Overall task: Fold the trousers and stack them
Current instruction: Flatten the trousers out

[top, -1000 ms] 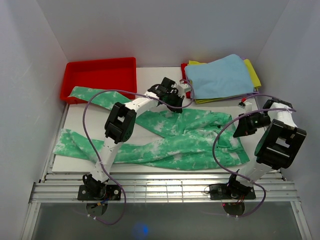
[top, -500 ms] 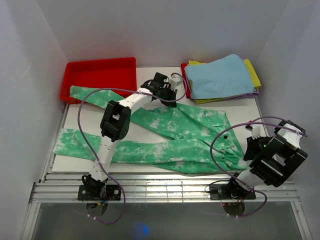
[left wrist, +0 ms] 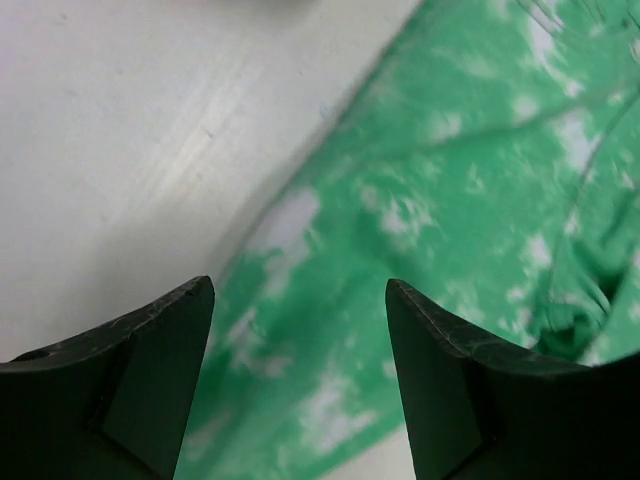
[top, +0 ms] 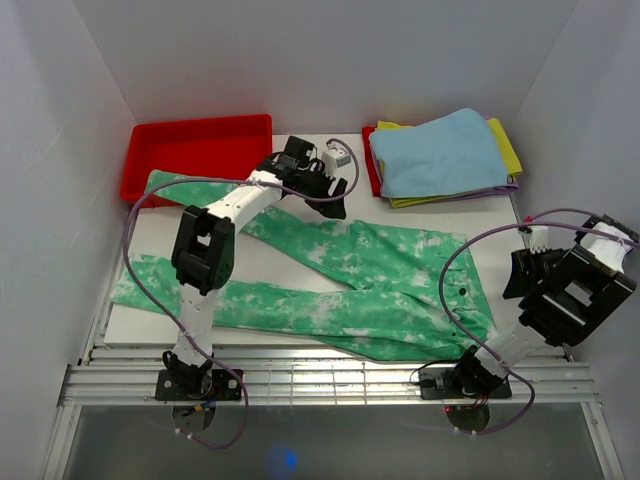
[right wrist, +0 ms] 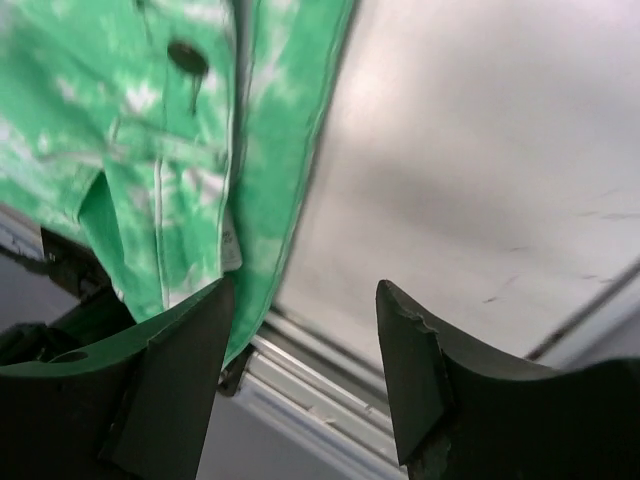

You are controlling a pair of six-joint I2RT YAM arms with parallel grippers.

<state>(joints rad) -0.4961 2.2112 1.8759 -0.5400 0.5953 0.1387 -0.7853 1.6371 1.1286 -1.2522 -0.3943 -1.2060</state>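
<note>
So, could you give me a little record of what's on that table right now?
trousers: green, spread flat, unfolded, legs pointing left
left gripper: open, holding nothing, above the far trouser leg
right gripper: open, holding nothing, beside the waist near the table edge
tray: red, far left
cloths: blue on yellow, piled far right

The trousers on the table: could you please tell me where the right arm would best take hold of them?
Probably the waistband of the trousers, approached from the right. That end lies flat and faces the arm, and its seamed edge shows just left of the open right gripper, so a low sideways pinch looks possible.
</note>
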